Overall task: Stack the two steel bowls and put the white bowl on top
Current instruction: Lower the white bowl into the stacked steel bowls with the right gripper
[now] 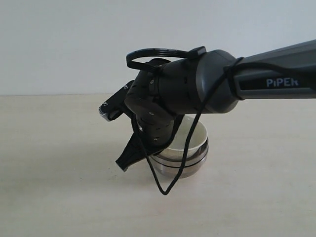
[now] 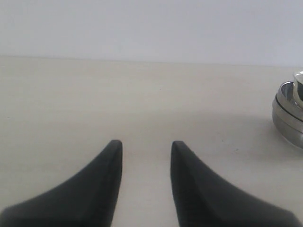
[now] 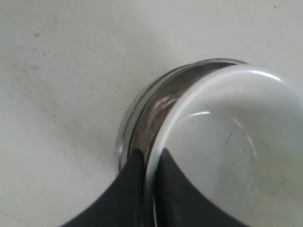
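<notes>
Right hand point(image 3: 150, 158) is down on the stack, and it is clamped on the white bowl point(image 3: 222, 151). One finger sits inside the cream interior, the other outside the wall, with the rim pinched in the narrow gap between them. The white bowl sits in the steel bowls point(image 1: 197, 161), which are nested one inside the other. Their shiny rims show just outside the white wall in the right wrist view. In the exterior view the stack stands upright near the middle of the pale surface point(image 1: 59, 173). The white rim rises above the metal, and the dark wrist covers the stack's left part. A black cable point(image 1: 165, 192) droops from the arm in a loop in front of the steel bowls.

Over to the left hand point(image 2: 146, 151). It is released, fingers spread apart with only bare surface showing between them, and it is gripping nothing. It is well apart from the stack, which just peeks in at the edge of the left wrist view.
</notes>
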`<state>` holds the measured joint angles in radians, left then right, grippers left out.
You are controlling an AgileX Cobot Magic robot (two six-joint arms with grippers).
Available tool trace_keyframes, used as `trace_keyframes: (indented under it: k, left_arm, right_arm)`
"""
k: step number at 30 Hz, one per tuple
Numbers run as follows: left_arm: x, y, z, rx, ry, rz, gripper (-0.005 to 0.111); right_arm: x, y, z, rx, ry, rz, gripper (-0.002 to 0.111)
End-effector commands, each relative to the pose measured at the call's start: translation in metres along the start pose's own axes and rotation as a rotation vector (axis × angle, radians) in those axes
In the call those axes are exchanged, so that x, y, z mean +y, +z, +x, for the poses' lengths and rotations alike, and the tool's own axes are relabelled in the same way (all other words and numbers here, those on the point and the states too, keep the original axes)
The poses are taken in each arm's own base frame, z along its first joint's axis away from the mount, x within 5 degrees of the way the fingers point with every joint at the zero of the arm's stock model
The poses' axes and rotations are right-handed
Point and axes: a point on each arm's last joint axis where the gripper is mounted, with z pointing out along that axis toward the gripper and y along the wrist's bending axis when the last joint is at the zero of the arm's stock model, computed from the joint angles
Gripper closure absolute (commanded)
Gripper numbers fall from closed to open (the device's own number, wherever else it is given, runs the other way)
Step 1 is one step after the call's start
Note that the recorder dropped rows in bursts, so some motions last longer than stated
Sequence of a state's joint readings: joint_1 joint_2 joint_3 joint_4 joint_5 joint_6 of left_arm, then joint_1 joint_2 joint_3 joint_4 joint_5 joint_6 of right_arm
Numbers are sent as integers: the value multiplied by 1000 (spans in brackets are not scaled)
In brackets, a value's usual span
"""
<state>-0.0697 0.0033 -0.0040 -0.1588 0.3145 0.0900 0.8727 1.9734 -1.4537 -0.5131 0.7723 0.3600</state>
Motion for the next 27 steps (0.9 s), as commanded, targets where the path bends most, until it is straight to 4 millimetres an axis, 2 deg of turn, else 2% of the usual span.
trace_keyframes:
  k: [1, 12, 17, 19, 23, 27]
  left_arm:
    - [0, 0, 1, 1, 3, -2, 74]
    - [0, 0, 1, 1, 3, -2, 74]
    - [0, 0, 1, 1, 3, -2, 74]
    - [0, 0, 1, 1, 3, -2, 74]
    - [0, 0, 1, 1, 3, -2, 74]
    - [0, 0, 1, 1, 3, -2, 74]
  right_arm:
    - [-3, -2, -1, -13, -5, 5, 108]
    - [-3, -2, -2, -22, -8, 1, 106]
    - [-3, -2, -2, -24, -8, 1, 76]
    - [-3, -2, -2, -25, -9, 2, 71]
    - [-5, -3, -3, -34, -16, 12, 78]
    - [-9, -14, -6, -57, -2, 13, 99]
